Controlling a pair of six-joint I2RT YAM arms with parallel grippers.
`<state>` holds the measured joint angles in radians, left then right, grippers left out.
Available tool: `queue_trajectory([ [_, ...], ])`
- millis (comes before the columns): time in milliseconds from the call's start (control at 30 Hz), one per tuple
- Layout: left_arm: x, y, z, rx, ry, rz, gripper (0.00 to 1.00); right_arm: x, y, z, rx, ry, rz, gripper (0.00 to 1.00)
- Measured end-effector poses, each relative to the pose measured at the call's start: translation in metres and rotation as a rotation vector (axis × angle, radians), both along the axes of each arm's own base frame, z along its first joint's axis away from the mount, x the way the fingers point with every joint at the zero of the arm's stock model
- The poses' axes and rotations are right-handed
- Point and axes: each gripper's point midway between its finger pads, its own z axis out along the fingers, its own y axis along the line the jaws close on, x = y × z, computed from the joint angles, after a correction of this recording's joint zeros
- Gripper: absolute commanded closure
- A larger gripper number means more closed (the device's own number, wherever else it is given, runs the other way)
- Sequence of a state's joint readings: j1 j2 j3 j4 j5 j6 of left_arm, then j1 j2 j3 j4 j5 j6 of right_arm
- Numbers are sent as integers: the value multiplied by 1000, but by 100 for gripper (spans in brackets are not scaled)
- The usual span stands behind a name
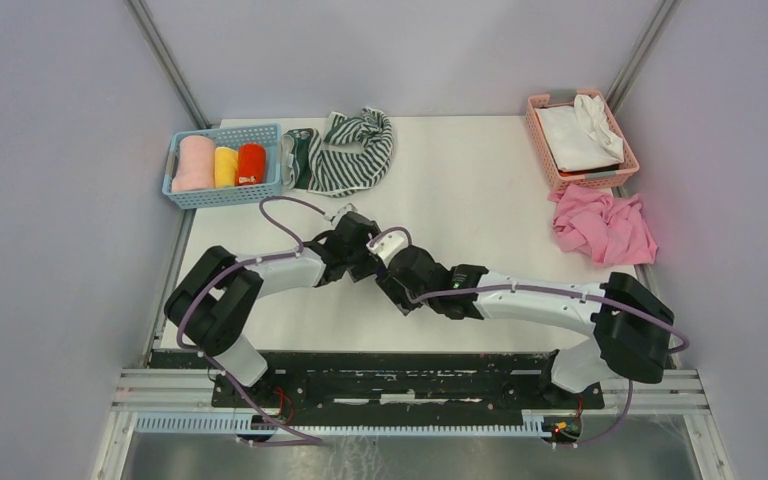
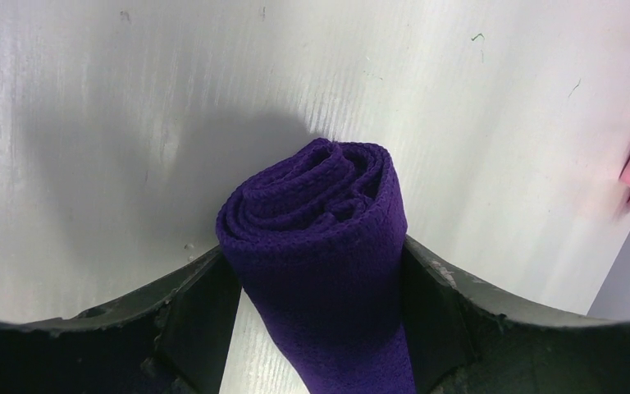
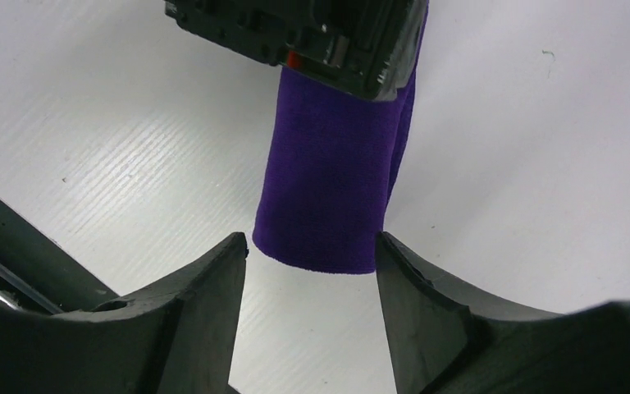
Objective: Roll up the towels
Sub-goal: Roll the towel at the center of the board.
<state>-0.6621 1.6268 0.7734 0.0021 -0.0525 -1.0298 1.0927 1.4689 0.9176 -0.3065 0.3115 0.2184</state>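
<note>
The small deep-purple towel is rolled into a tight cylinder on the white table. In the left wrist view my left gripper is shut on it, a finger pressed against each side of the roll. In the right wrist view the roll's near end shows between the fingertips of my right gripper, which is open. Both grippers meet mid-table in the top view and hide the roll. The green-and-white striped towel lies crumpled at the back.
A blue basket at the back left holds three rolled cloths. A pink basket with a white cloth stands at the back right. A crumpled pink cloth lies in front of it.
</note>
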Motion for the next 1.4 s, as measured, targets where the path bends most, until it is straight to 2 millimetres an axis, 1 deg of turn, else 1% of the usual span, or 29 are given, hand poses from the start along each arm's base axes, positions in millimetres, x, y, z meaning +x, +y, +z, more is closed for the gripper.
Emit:
queue_trajectory([
  [67, 1, -1, 0, 3, -2, -3, 25, 2, 4, 3, 0, -19, 13, 33],
  [133, 1, -1, 0, 4, -3, -7, 26, 4, 9, 2, -3, -27, 21, 33],
  [167, 1, -1, 0, 5, -4, -8, 26, 5, 11, -1, -9, -27, 25, 33],
  [267, 1, -1, 0, 7, -5, -10, 26, 6, 15, -19, -41, -7, 27, 34],
  [367, 1, -1, 0, 7, -5, -10, 25, 6, 12, -38, -83, 12, 15, 39],
  [433, 1, -2, 0, 7, -5, -10, 24, 8, 10, -44, -100, 11, -3, 42],
  [567, 2, -2, 2, 12, -3, -14, 19, 11, 8, -49, -96, 7, -38, 52],
  [700, 4, -2, 5, 18, -3, -15, 13, 13, 7, -51, -66, 21, -68, 55],
  [767, 4, 5, 7, 24, 4, -2, 11, 14, 8, -52, -44, 35, -80, 55],
  [867, 2, 26, 12, 42, 17, 42, 9, 16, 15, -50, 19, 71, -91, 55],
  [933, -1, 39, 22, 37, 2, 72, 9, 17, 21, -49, 76, 109, -96, 56],
  [1000, -5, 49, 38, 4, -32, 103, 9, 19, 24, -49, 125, 147, -107, 56],
  [1067, -10, 54, 51, -37, -61, 128, 8, 21, 27, -48, 175, 187, -121, 56],
  [1133, -19, 58, 56, -74, -80, 142, 8, 23, 29, -47, 212, 216, -133, 56],
  [1200, -30, 63, 51, -103, -78, 153, 8, 23, 32, -46, 241, 239, -140, 56],
  [1267, -41, 65, 39, -129, -55, 158, 8, 22, 36, -46, 265, 258, -140, 56],
  [1333, -49, 63, 29, -145, -28, 156, 8, 20, 42, -46, 292, 277, -137, 56],
  [1400, -50, 58, 25, -169, -18, 149, 8, 19, 46, -45, 320, 296, -137, 56],
])
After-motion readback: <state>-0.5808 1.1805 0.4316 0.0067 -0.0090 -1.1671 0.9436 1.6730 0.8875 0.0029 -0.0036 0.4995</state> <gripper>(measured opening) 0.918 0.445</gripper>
